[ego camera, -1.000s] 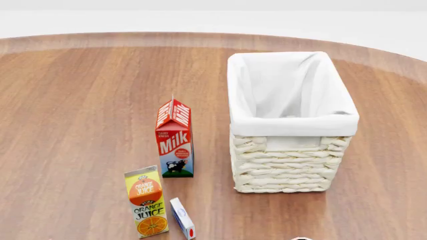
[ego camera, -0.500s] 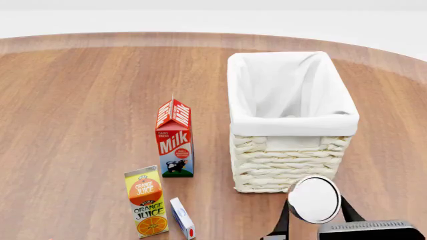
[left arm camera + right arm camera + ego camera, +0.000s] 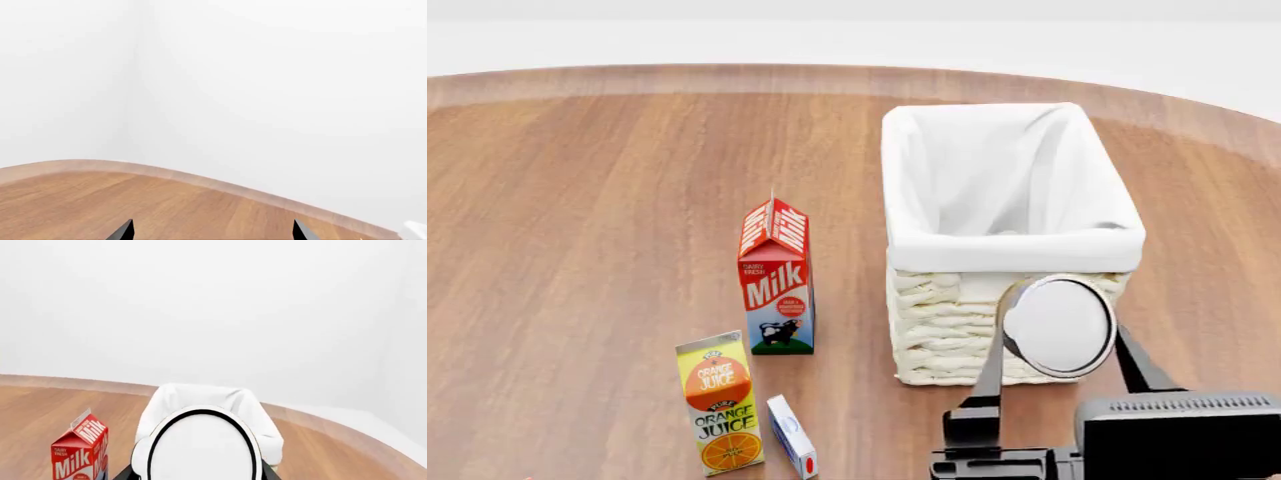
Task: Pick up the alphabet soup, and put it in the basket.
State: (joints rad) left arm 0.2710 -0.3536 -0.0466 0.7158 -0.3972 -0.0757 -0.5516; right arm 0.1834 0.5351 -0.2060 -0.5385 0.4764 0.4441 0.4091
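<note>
My right gripper (image 3: 1058, 345) is shut on the alphabet soup (image 3: 1057, 327) and holds it in the air, just in front of the basket's near wall. Only the can's flat white top shows; its label is hidden. In the right wrist view the can top (image 3: 202, 450) fills the space between the dark fingers of the right gripper (image 3: 197, 475), with the basket (image 3: 200, 392) right behind it. The cream wicker basket (image 3: 1014, 252) with white cloth lining stands at the right of the table. My left gripper (image 3: 212, 235) is open and empty over bare wood.
A milk carton (image 3: 777, 280) stands left of the basket; it also shows in the right wrist view (image 3: 79, 455). An orange juice carton (image 3: 721, 403) and a small white-and-blue box (image 3: 791, 436) stand nearer the front. The round wooden table's (image 3: 587, 200) far edge curves behind.
My right gripper has risen into the head view with the can and moved up and forward, from below the frame to the basket's front wall. Nothing else moved.
</note>
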